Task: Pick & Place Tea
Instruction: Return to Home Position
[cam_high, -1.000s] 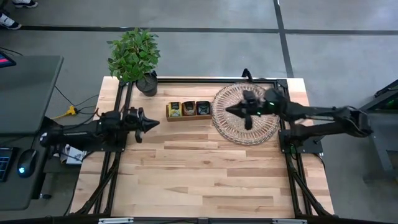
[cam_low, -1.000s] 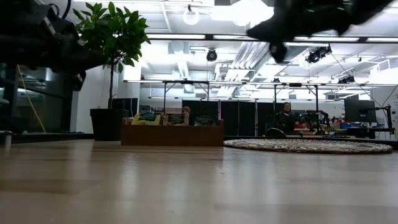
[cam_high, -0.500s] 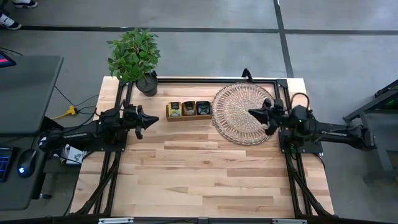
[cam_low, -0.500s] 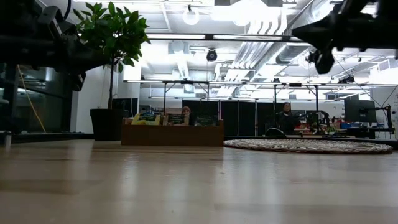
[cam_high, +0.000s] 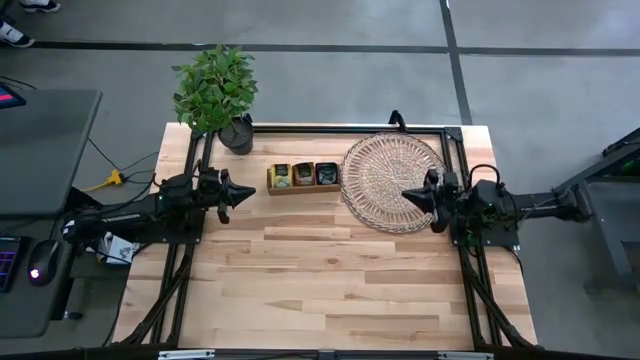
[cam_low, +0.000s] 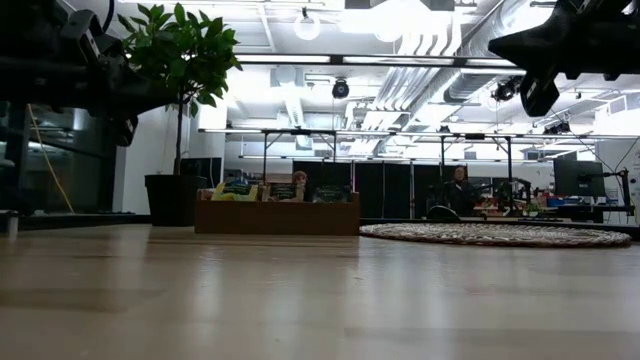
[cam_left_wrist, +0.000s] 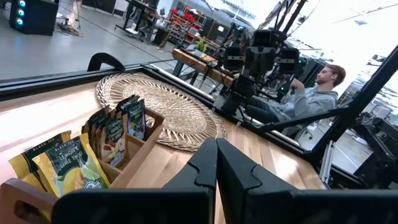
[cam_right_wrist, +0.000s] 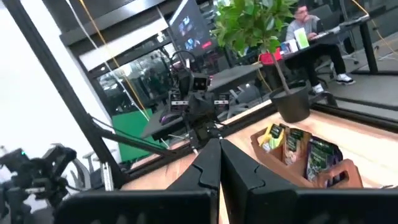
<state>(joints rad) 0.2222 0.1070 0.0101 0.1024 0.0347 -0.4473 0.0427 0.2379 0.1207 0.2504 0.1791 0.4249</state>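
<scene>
My right pincer (cam_high: 407, 195) is pinched shut on nothing, hanging above the right side of the tray (cam_high: 372, 150). My left pincer (cam_high: 246, 192) is shut and bare too, up off the table (cam_high: 320, 280), just left of the box (cam_high: 300, 190) and pointing at it. The tea (cam_high: 300, 175) stands upright in the box's three compartments: yellow left, beige middle, dark right. The box sits just beside the tray, with the plant (cam_high: 215, 90) at the far left corner.
</scene>
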